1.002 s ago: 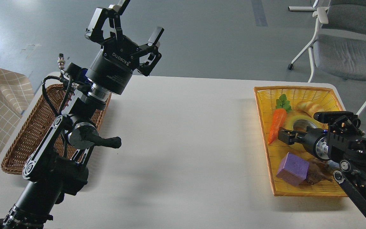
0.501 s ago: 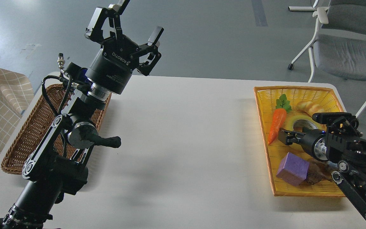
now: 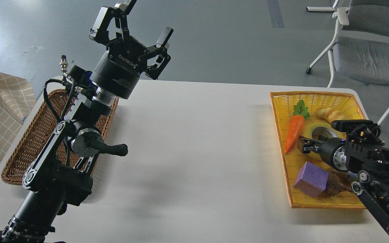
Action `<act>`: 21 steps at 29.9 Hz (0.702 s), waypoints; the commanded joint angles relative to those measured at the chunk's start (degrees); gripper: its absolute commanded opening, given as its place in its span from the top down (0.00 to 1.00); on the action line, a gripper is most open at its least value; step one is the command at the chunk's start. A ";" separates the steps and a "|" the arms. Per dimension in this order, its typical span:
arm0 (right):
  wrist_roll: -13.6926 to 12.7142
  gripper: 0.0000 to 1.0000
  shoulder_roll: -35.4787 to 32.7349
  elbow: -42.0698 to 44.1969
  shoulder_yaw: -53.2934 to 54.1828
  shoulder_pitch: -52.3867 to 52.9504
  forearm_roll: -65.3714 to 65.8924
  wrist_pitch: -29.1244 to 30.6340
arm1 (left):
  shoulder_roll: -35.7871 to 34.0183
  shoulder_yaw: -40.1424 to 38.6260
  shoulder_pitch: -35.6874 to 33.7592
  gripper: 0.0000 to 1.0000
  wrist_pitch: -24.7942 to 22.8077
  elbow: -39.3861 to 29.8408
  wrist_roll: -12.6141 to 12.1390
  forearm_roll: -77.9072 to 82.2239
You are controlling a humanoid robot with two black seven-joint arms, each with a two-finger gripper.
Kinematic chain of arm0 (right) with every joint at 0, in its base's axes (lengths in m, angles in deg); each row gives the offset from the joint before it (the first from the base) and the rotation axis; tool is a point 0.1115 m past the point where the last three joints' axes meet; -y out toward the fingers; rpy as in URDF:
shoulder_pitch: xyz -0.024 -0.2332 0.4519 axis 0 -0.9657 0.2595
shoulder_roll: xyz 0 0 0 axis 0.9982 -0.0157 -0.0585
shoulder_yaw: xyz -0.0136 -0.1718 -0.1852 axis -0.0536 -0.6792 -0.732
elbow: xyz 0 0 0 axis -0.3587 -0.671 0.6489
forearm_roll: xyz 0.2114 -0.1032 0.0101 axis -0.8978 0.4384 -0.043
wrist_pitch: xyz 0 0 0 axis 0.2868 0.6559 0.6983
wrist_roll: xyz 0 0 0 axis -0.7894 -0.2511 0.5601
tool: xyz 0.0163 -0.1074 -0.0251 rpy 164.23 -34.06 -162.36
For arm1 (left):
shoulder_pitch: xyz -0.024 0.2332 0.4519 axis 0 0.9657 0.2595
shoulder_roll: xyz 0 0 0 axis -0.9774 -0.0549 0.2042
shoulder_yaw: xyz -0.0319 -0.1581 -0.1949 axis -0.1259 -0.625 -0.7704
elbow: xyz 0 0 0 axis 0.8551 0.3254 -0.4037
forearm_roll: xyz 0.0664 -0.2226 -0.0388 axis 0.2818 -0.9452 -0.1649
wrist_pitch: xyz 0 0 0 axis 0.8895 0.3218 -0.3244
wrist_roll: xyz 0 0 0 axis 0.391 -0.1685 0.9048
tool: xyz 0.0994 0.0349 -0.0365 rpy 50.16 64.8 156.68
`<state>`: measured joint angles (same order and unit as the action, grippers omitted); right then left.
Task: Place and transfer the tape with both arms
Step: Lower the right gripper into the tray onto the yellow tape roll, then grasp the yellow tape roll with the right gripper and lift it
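Note:
The tape (image 3: 318, 128), a yellow roll with a white-grey core, lies in the yellow basket (image 3: 316, 98) at the table's right, between a carrot and a bread toy. My right gripper (image 3: 304, 145) reaches into the basket from the right, low over the tape's near edge, and covers part of it. It is dark and foreshortened, so its fingers cannot be told apart. My left gripper (image 3: 145, 21) is raised high over the table's far left, open and empty, far from the tape.
In the yellow basket also lie an orange carrot (image 3: 294, 130), a twisted bread toy (image 3: 329, 114), a purple block (image 3: 311, 179) and a brown object (image 3: 336, 185). A brown wicker basket (image 3: 25, 148) stands at the left behind my left arm. A grey chair (image 3: 366, 54) stands beyond the table's right corner.
My right gripper has edged a little to the left and closer over the tape. My left arm has not moved, its gripper still open.

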<state>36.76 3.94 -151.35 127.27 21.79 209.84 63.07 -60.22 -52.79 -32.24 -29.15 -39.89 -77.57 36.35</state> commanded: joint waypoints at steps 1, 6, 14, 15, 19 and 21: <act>-0.04 0.50 -0.07 0.04 0.00 0.31 0.00 0.00 | -0.02 0.00 -0.01 0.02 0.00 0.03 0.04 0.00; -0.12 0.66 -0.07 0.04 0.00 0.40 0.00 0.00 | 0.07 0.00 -0.27 0.02 0.00 0.03 0.04 0.00; -0.12 0.85 -0.16 0.04 0.00 0.40 0.00 0.00 | -0.11 0.00 -0.36 0.02 0.09 0.12 0.04 -0.09; -0.12 0.85 -0.25 0.04 0.00 0.40 0.00 0.00 | -0.19 0.00 -0.36 0.02 0.09 0.12 0.04 0.00; -0.04 0.88 -0.07 0.04 0.00 0.40 0.00 0.00 | -0.28 0.00 -0.36 0.02 0.09 0.12 0.04 -0.09; -0.04 0.88 -0.07 0.03 0.00 0.40 0.00 0.00 | -0.28 0.00 -0.36 0.02 0.00 0.12 0.04 -0.09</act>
<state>36.69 3.81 -151.31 127.26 22.20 209.84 63.07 -60.45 -52.79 -32.60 -29.07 -39.77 -77.53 36.27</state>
